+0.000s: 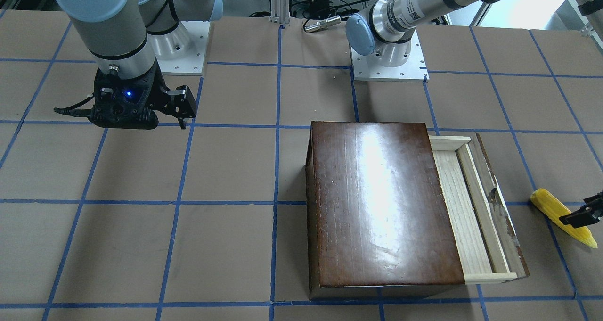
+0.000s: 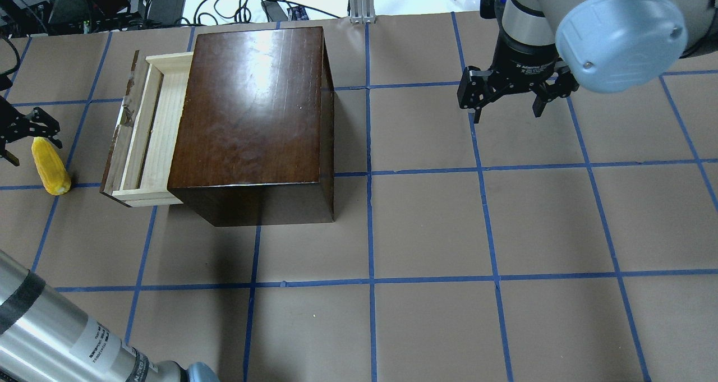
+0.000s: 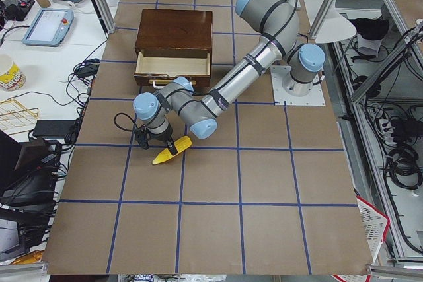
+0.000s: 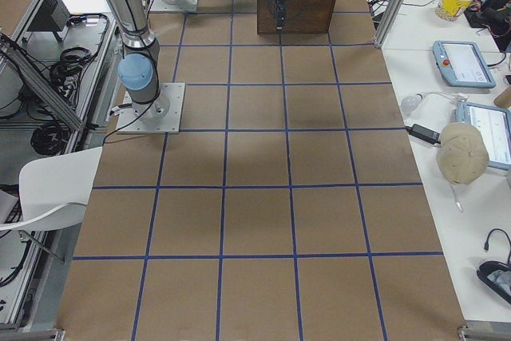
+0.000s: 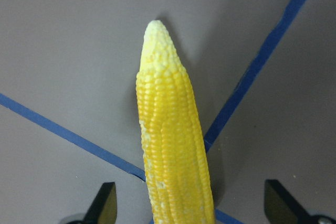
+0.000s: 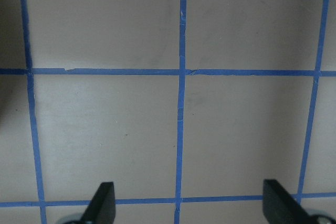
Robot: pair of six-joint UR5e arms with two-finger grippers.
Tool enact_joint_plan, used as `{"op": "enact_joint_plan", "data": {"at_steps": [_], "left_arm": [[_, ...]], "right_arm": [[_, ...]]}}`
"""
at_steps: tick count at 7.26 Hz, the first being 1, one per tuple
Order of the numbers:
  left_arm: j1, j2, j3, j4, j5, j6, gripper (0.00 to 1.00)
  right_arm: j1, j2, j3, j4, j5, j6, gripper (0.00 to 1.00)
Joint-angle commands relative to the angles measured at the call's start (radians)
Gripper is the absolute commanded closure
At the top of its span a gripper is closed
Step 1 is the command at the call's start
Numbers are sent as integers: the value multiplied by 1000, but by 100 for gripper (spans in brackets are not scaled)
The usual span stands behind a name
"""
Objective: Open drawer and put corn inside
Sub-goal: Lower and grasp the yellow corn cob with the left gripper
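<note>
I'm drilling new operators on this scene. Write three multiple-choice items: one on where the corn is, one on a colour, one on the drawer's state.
1. The corn lies: A) on the table beside the drawer; B) inside the drawer; C) atop the box.
2. The grid lines are: A) red; B) green; C) blue.
3. The drawer is: A) shut; B) partly pulled out; C) removed.
Key: 1A, it rests on the table outside the drawer; 2C, blue tape; 3B, its pale floor shows beyond the box.

Left claw and right claw gape downward.
</note>
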Motion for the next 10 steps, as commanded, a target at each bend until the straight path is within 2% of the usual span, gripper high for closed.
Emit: {"op": "enact_joint_plan", "data": {"at_steps": [1, 2, 3, 4, 5, 6, 7, 10], "left_arm": [[0, -32, -3, 21, 4, 11, 0], [0, -43, -5, 21, 5, 22, 1], [0, -46, -5, 20, 14, 22, 10], [0, -46, -8, 17, 27, 22, 33], [2, -44, -11, 15, 24, 22, 60], [2, -41, -11, 13, 21, 22, 81], [2, -27, -5, 10, 22, 22, 96], [-21, 40, 9, -16, 7, 74, 100]], "right_arm": [[0, 0, 0, -2, 0, 0, 0], [0, 0, 0, -2, 0, 0, 0], [0, 0, 0, 0, 0, 0, 0], [0, 0, 0, 0, 0, 0, 0], [0, 0, 0, 0, 0, 0, 0], [0, 0, 0, 0, 0, 0, 0], [0, 0, 0, -2, 0, 0, 0], [0, 0, 0, -2, 0, 0, 0]]}}
